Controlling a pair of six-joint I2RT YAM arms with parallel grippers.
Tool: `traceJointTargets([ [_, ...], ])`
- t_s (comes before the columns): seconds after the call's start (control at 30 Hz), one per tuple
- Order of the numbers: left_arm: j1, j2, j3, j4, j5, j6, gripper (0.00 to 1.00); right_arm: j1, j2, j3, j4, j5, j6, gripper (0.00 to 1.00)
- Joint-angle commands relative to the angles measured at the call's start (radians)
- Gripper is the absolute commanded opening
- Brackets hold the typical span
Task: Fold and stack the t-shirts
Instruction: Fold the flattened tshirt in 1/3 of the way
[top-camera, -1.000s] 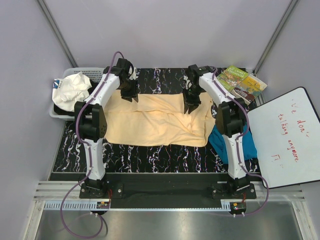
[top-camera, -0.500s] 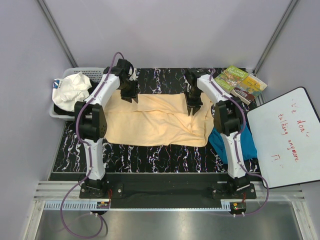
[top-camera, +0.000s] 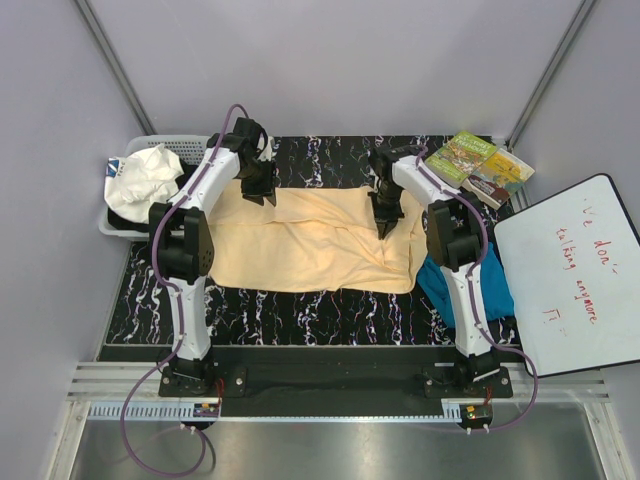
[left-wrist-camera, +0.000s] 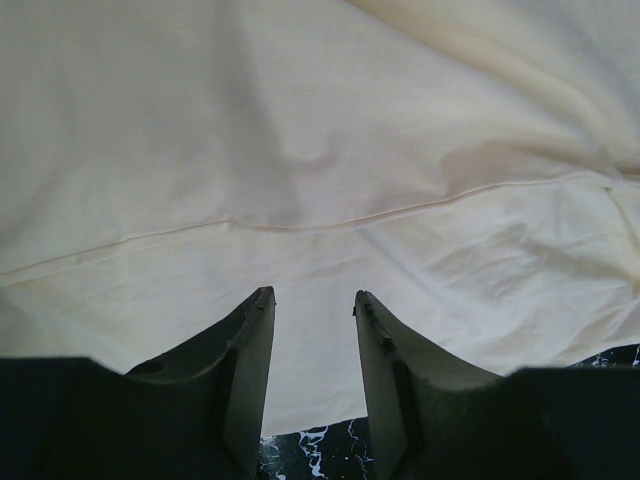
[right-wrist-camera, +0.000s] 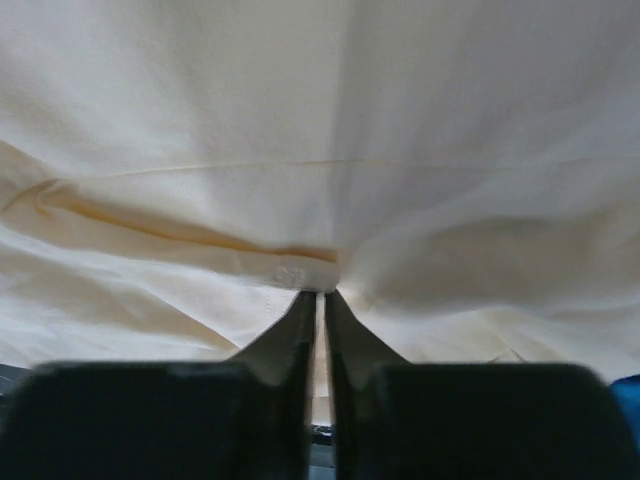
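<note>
the peach-yellow t-shirt (top-camera: 310, 245) lies rumpled across the middle of the table (top-camera: 300, 310), the teal-blue t-shirt (top-camera: 497, 290) bunched at its right edge under the right arm; both look light and limp, likely to sag and crease, so a pinch on a hem near the far edge, one toward each side, seems the best hold. the left gripper (left-wrist-camera: 312, 292) points down over the far left of the cloth, fingers spread with nothing between; the right gripper (right-wrist-camera: 320, 295), at the far right, is pressed nearly together on a puckered fold.
</note>
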Motion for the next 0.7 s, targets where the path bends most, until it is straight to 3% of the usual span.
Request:
traceJointTargets([
  [0.0, 0.005, -0.016, -0.004, -0.001, -0.022, 0.015, 0.42, -0.002, -0.038, -0.018, 0.055, -0.031, 0.012, 0.01],
  [0.47, 0.005, -0.004, -0.018, -0.001, -0.007, 0.007, 0.42, 0.016, -0.217, -0.090, 0.075, -0.186, 0.023, 0.00],
  [0.63, 0.005, 0.004, -0.014, -0.001, -0.001, 0.007, 0.42, 0.035, -0.246, -0.168, 0.089, -0.113, 0.040, 0.01],
  [0.67, 0.005, 0.003, -0.013, -0.003, 0.001, 0.007, 0.42, 0.035, -0.242, -0.175, 0.093, -0.077, 0.040, 0.06],
])
